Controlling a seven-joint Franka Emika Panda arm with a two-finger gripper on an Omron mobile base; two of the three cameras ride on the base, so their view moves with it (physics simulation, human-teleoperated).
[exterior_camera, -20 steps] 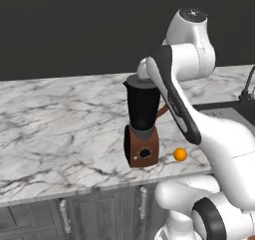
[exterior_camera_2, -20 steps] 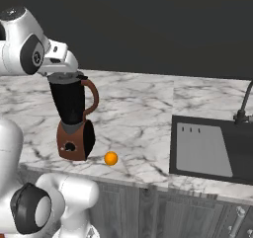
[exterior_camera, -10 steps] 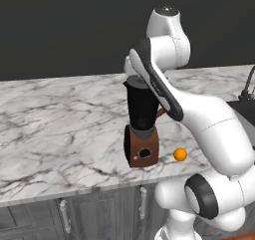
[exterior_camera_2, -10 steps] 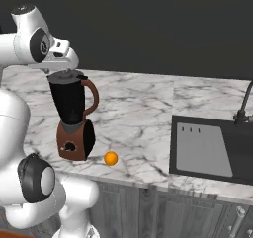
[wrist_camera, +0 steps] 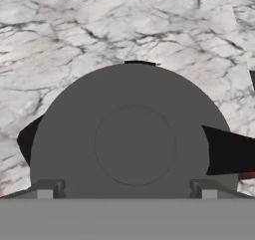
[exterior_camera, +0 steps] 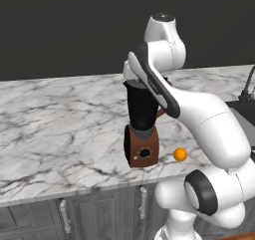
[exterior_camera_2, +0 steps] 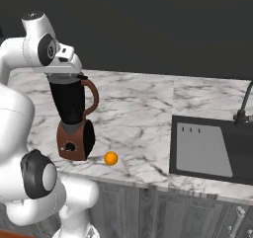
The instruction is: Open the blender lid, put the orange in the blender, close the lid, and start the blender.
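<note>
The gripper [wrist_camera: 127,189] hangs wide open right above the blender lid [wrist_camera: 127,144], which sits on the blender [exterior_camera_2: 74,118]. If the jaws close off-centre on the knob, the lid may slip or tip the jar. Beyond, the orange [exterior_camera_2: 110,158] lies loose on the counter [exterior_camera_2: 148,113] beside the base and could roll if bumped.

Arm link hides blender [exterior_camera: 143,134] jar's upper right side and most of its handle in left base view. Hand covers lid [wrist_camera: 127,139] top in right base view. Sink [exterior_camera_2: 212,150] cut off at right edge.
</note>
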